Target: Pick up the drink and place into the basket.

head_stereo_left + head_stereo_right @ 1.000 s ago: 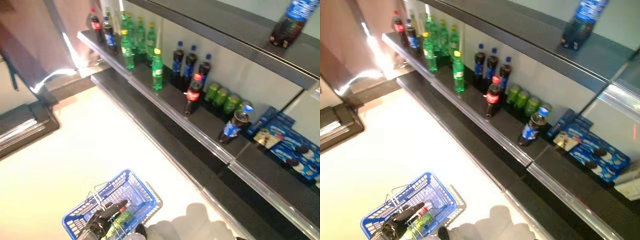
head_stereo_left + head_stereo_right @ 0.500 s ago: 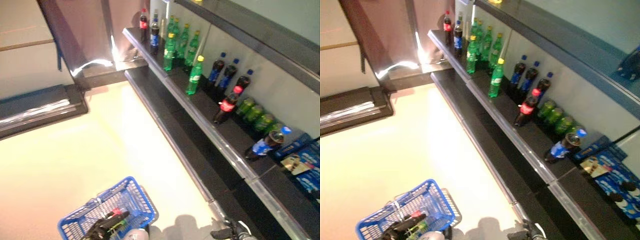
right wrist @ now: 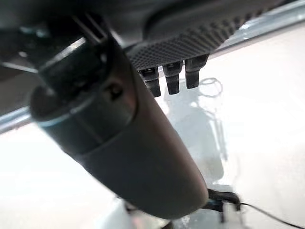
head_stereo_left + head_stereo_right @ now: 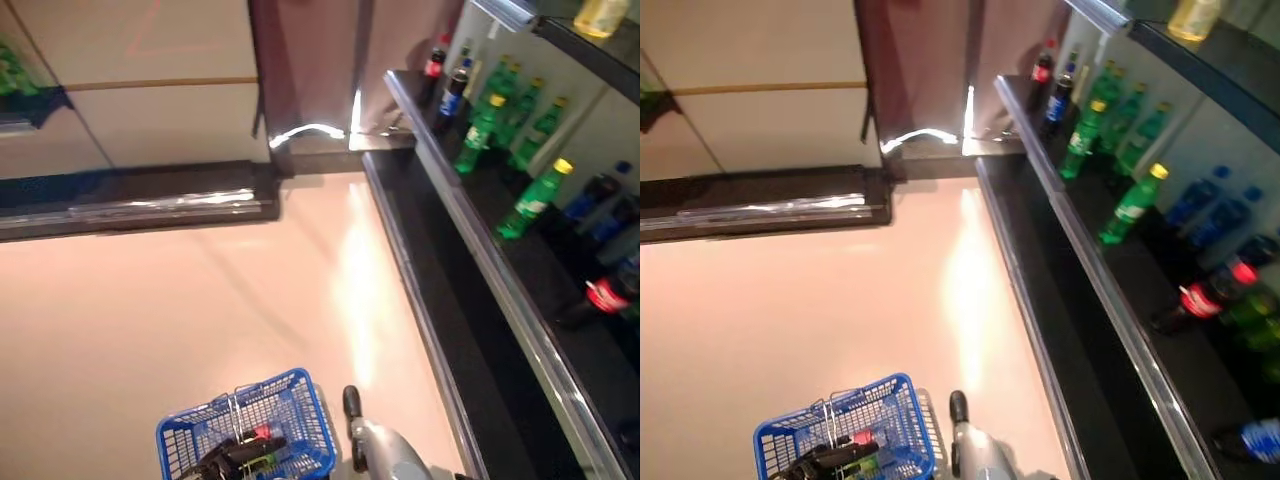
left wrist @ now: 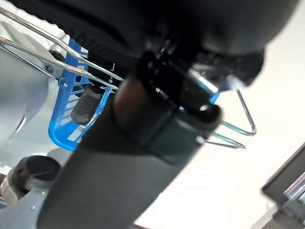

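A drink bottle with a red cap and a green label lies inside a blue wire basket, which shows at the lower edge of the head views, over a pale, glossy floor. The robot's left hand, dark, is at the basket's metal handles, on the side of the basket nearest the robot. In its own wrist view the handle wires run past the dark bulk of the hand, and blue mesh shows beyond them. The fingers are closed around the handles.

The right hand is out of sight in the head views. Its wrist view shows short dark fingertips in a row, hanging over bare floor and holding nothing. Whether those fingers are straight or curled cannot be told.

Further right of the basket, a long dark shelf with a bright metal front edge runs away toward the far corner. On it stand green bottles with yellow caps, dark cola bottles with red labels, and dark bottles with blue labels. A yellowish bottle stands on a higher shelf above them. Beyond the basket, across the floor, a low dark ledge runs along the foot of a pale wall.
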You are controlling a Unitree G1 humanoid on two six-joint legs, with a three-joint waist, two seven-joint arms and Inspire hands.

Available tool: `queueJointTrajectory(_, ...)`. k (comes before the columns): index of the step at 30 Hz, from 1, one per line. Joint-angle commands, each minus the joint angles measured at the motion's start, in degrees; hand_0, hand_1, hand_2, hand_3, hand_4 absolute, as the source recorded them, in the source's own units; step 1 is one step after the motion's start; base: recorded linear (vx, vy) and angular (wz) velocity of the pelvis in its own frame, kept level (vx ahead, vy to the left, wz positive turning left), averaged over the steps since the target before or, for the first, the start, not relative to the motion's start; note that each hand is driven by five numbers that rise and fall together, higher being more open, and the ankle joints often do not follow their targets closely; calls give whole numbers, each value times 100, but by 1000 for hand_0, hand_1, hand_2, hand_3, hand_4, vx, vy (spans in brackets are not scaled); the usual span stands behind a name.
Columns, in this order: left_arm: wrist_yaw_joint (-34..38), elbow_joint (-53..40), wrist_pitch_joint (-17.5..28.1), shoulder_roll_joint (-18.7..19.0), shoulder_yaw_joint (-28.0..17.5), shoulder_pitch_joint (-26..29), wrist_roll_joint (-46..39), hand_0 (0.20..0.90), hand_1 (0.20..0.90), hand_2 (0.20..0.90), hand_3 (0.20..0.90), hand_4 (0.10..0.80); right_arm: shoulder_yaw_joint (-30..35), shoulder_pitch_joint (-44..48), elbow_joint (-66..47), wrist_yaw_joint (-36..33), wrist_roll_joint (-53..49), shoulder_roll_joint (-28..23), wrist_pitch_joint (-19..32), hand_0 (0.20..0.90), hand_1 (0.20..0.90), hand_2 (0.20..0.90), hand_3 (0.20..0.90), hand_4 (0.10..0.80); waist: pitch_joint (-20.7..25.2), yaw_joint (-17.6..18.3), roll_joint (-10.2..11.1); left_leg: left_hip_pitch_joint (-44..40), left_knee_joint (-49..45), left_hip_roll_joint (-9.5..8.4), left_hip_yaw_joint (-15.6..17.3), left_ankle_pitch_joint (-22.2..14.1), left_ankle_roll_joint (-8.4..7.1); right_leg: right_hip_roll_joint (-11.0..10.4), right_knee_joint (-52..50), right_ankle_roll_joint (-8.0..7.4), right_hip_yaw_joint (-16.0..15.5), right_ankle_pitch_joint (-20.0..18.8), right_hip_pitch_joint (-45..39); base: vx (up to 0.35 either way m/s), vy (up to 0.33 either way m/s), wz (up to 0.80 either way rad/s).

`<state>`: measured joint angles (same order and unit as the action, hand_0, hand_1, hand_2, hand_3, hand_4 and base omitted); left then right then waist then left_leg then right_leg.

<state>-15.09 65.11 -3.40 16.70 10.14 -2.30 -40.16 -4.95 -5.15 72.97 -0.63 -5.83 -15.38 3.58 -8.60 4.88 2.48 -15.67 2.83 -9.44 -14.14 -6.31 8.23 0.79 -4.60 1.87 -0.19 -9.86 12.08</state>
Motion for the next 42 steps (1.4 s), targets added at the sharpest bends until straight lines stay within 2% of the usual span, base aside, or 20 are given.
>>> queueJointTrajectory(1,-1018,-908,489,-274,-160,752,-192,300,300,300,200,100,-196,364,-130,-122,-130,-367,199,900,900,900,900,800,179,-144,64,334,-1339,387,546,158,-861,78,164,-669,61,108,-228,198,-258,42)
queueJointTrajectory(3,-975,-957,455,-269,-247,774,-251,300,300,300,200,100,-255,381,-315,-109,-102,-409,221,900,900,900,900,800,200,-170,119,806,-2404,505,919,735,-1049,45,252,-549,-21,285,-508,200,-267,4)
queueJointTrajectory(4,-962,-1001,441,-271,-268,778,-249,300,300,300,200,100,-243,379,-352,-116,-119,-436,239,900,900,900,900,800,172,-213,177,1182,-2915,521,1079,845,-1060,-7,255,-490,-39,369,-657,184,-240,-2)
queueJointTrajectory(7,-985,-1171,342,-231,-239,781,-229,300,300,300,200,100,-185,381,-373,-91,-193,-486,255,900,900,900,900,800,72,-362,284,1988,-3401,696,1507,680,-966,-89,290,-415,-193,600,-1013,194,-223,5)
queueJointTrajectory(9,-974,-1304,291,-206,-223,797,-244,300,300,300,200,100,-139,428,-369,-81,-157,-468,249,900,900,900,900,800,30,-435,286,2117,-2821,786,1846,508,-955,-64,380,-454,-299,757,-1251,178,-100,9)
queueJointTrajectory(12,-931,-1469,269,-243,-285,821,-321,300,300,300,200,100,-163,454,-330,-158,23,-421,218,900,900,900,900,800,21,-470,152,2029,-1228,718,2192,419,-972,82,562,-578,-265,879,-1441,221,15,1)
queueJointTrajectory(14,-908,-1566,275,-263,-242,826,-361,300,300,300,200,100,-237,420,-332,-272,-28,-396,183,900,900,900,900,800,42,-495,-14,2061,-262,763,2225,839,-1069,258,549,-588,-200,1009,-1507,224,41,31)
queueJointTrajectory(15,-908,-1566,275,-263,-242,826,-361,300,300,300,200,100,-237,420,-332,-272,-28,-396,183,900,900,900,900,800,42,-495,-14,2061,-262,763,2225,839,-1069,258,549,-588,-200,1009,-1507,225,43,23)
queueJointTrajectory(16,-901,-1625,298,-270,-210,787,-399,300,300,300,200,100,-273,398,-335,-319,-50,-384,161,900,900,900,900,800,43,-536,-98,2176,106,782,2252,1193,-1142,371,527,-579,-119,1078,-1566,229,25,-1)
queueJointTrajectory(18,-892,-1828,354,-274,-163,580,-449,300,300,300,200,100,-300,329,-314,-345,-113,-404,206,900,900,900,900,800,52,-710,-173,2786,217,688,2205,1482,-1215,578,440,-532,190,1258,-1779,446,30,11)
queueJointTrajectory(22,-899,-1929,349,-228,-208,398,-466,300,300,300,200,100,-283,362,-253,-292,-103,-442,142,900,900,900,900,800,117,-922,-143,3104,217,591,2553,1559,-1106,719,210,-495,345,1477,-2021,447,48,-14)
queueJointTrajectory(24,-895,-1938,349,-222,-246,366,-441,300,300,300,200,100,-295,401,-217,-284,-86,-433,123,900,900,900,900,800,135,-985,-105,3091,217,540,2528,1602,-1057,729,160,-513,419,1477,-2082,413,37,-40)
queueJointTrajectory(25,-863,-1929,411,-138,-276,322,-513,300,300,300,200,100,-359,483,-203,-191,4,-401,129,900,900,900,900,800,139,-1145,78,3035,65,397,2334,1564,-860,611,-97,-590,539,1505,-2246,552,59,-37)
queueJointTrajectory(26,-865,-1890,436,-111,-319,297,-494,300,300,300,200,100,-374,490,-228,-182,14,-378,108,900,900,900,900,800,178,-1211,134,2996,12,412,2311,1489,-787,551,-195,-626,513,1487,-2265,679,91,-56)
queueJointTrajectory(29,-896,-1883,461,9,-416,309,-507,300,300,300,200,100,-411,436,-370,-1,164,-294,217,900,900,900,900,800,233,-1248,365,2770,-118,301,2106,1261,-590,228,-739,-945,356,1053,-2194,406,91,-52)
queueJointTrajectory(35,-815,-2100,206,112,-285,458,-485,300,300,300,200,100,-346,326,-437,-7,49,-176,350,900,900,900,900,800,340,-1265,221,2346,-6,303,1664,1085,-468,155,-2738,-1424,196,107,-1392,277,110,12)
queueJointTrajectory(37,-863,-2086,165,90,-249,480,-418,300,300,300,200,100,-350,292,-546,21,60,-180,362,900,900,900,900,800,303,-1184,25,2108,30,351,1564,979,-419,168,-3549,-1387,61,5,-772,193,173,39)
queueJointTrajectory(39,-845,-2014,191,64,-232,504,-425,300,300,300,200,100,-397,291,-599,-2,112,-169,359,900,900,900,900,800,223,-1084,-149,1871,13,441,1521,874,-405,-64,-3858,-1175,-200,199,-136,142,117,34)
queueJointTrajectory(40,-830,-1941,184,46,-244,565,-400,300,300,300,200,100,-438,318,-608,-16,87,-164,320,900,900,900,900,800,177,-1059,-175,1791,11,460,1468,851,-413,-269,-3543,-1104,-297,302,-13,164,-14,25)
queueJointTrajectory(42,-864,-1757,179,36,-218,728,-328,300,300,300,200,100,-467,400,-552,-67,19,-175,237,900,900,900,900,800,67,-961,-137,1603,68,411,1311,823,-453,-390,-2629,-1059,-409,413,-136,159,-129,32)
